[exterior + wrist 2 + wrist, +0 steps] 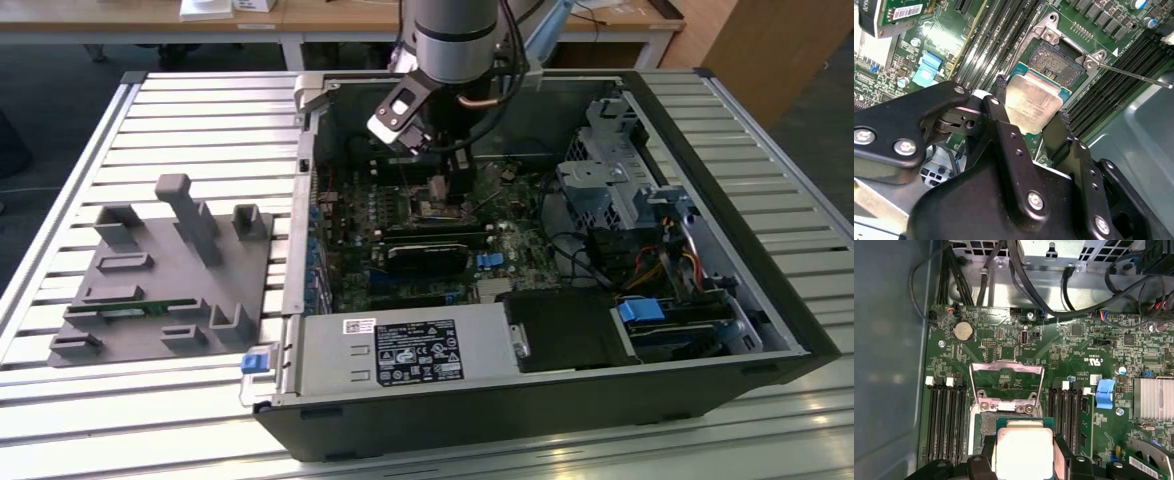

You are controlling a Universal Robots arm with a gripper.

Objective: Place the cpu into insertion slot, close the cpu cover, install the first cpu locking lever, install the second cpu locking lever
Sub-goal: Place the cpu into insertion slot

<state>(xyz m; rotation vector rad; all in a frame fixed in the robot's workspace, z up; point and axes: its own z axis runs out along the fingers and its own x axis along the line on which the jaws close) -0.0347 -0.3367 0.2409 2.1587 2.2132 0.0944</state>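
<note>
Gripper (1032,101) is clamped on the cpu (1040,95) by two opposite edges, which holds the chip level with its underside free above the socket (1059,62). The cpu cover (1006,368) stands hinged open, leaving that socket bare. The arm (454,40) reaches steeply down into the computer case (534,420), and the chip seems to hover short of the socket rather than touch it.

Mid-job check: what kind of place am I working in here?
Most likely a robotics lab or test bench. An open desktop computer case lies on a slatted metal table, a grey parts fixture sits beside it, and wooden desks stand behind. The gripper holds the cpu over the motherboard.
</note>
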